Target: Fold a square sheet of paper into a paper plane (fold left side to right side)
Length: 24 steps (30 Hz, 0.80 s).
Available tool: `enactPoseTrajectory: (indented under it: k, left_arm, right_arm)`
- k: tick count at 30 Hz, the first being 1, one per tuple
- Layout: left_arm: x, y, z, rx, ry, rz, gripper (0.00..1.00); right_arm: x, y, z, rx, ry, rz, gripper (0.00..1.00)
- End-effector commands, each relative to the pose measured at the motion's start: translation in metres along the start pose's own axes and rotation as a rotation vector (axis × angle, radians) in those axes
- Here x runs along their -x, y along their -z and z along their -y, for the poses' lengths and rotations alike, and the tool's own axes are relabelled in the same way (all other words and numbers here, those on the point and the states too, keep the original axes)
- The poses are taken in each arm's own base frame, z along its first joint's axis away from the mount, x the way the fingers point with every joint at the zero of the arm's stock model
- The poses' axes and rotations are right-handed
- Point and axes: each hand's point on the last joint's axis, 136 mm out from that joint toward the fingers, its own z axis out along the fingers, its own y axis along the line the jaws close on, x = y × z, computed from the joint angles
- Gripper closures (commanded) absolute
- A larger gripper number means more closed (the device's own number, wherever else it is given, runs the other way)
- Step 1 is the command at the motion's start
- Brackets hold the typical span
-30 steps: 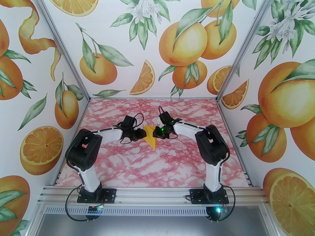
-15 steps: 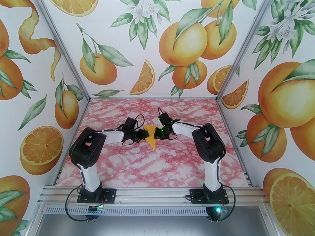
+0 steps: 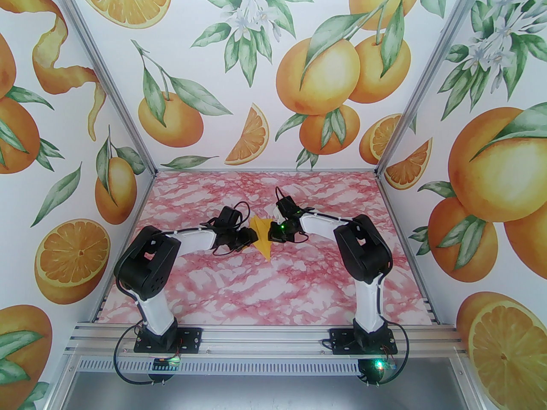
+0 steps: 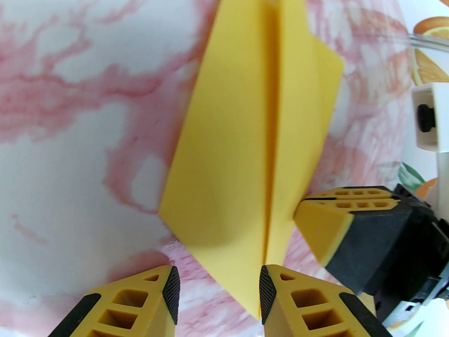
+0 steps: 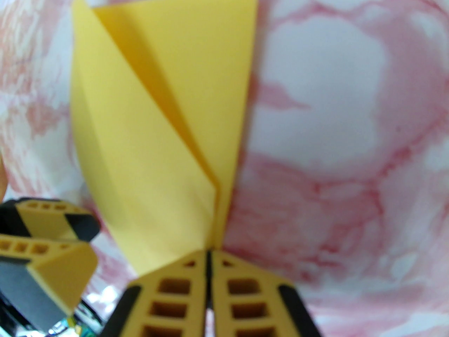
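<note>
You see the paper plane (image 3: 265, 247) in the middle of the table (image 3: 222, 284), mostly folded into a pointed dart, with your right gripper (image 5: 208, 255) pinching its edge and your left gripper (image 4: 219, 283) spread at its corner; probably only final creasing remains.

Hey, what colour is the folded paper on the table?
Plain yellow-orange; the paper plane shows best in the left wrist view.

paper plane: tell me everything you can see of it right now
The paper plane is plain matte yellow-orange paper, folded to a narrow dart with a lengthwise centre crease; its flaps overlap and stand slightly open. It sits mid-table on the pink marbled table, narrow end nearer the arm bases. The right gripper is shut on one edge. The left gripper is open, with a corner of the paper between its jaws.
</note>
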Motion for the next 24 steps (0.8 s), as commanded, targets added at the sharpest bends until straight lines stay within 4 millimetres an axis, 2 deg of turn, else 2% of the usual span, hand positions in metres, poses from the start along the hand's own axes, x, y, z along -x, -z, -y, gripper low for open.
enactPoseTrajectory:
  k: [1,8,17,20,24]
  left_arm:
    - [-0.008,-0.013,0.012,-0.076,0.022,-0.014,0.56]
    - [-0.003,-0.022,0.036,-0.222,0.032,0.009,0.56]
    - [-0.003,-0.010,0.050,-0.324,0.010,0.051,0.56]
    - [-0.007,-0.007,0.049,-0.327,0.009,0.042,0.56]
    - [-0.020,-0.003,0.039,-0.319,0.038,0.025,0.56]
  right_arm:
    - [-0.012,-0.005,0.016,-0.040,-0.031,-0.027,0.91]
    - [-0.014,-0.004,0.016,-0.036,-0.031,-0.026,0.92]
    - [-0.017,-0.004,0.019,-0.035,-0.038,-0.027,0.92]
    - [-0.017,-0.005,0.018,-0.033,-0.040,-0.026,0.92]
    - [-0.015,-0.003,0.018,-0.033,-0.036,-0.023,0.92]
